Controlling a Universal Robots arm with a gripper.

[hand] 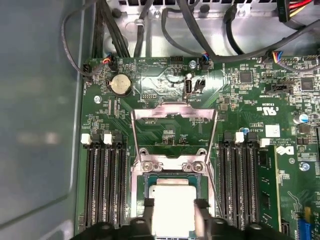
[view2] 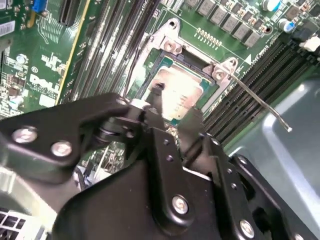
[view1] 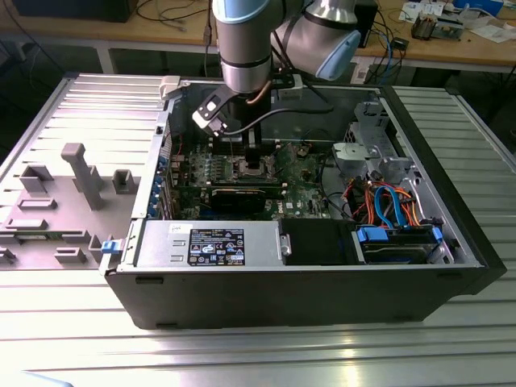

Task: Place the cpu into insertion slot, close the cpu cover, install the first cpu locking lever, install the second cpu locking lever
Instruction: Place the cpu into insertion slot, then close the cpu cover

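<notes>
1. Gripper [view1: 254,161] hangs straight down from the arm into the open computer case [view1: 322,298], over the green board [hand: 165,90]. Its jaws are about half open and still closing, not clamping the cpu [hand: 172,200].
2. At the exterior view's left, outside the case, a grey fixture [view1: 81,177] with upright posts rests on the slatted metal table [view1: 242,355], well apart from the gripper.
3. Along the near wall of the case lies the power supply box [view1: 210,242]. Toward the exterior view's right sits a blue drive bay [view1: 395,242], with orange and blue cables [view1: 387,201] bundled just behind it. None of these touches the arm.
4. In the first wrist view, banks of black memory slots [hand: 102,185] run along both sides of the socket, near the fingers [hand: 148,205] but apart from them. A coin battery [hand: 120,85] and a tangle of black cables [hand: 165,15] lie farther off on the board.
5. The cpu cover [hand: 172,112] stands open, tipped back from the insertion slot [hand: 172,178], so green board shows through its cutout and it lies clear of the slot.
6. In the second wrist view, a thin locking lever [view2: 255,98] juts out from one socket corner, beside the gripper [view2: 176,106] and clear of it.
7. The cpu sits below the fingertips, inside the slot's rim. I cannot tell whether it is fully seated.
</notes>
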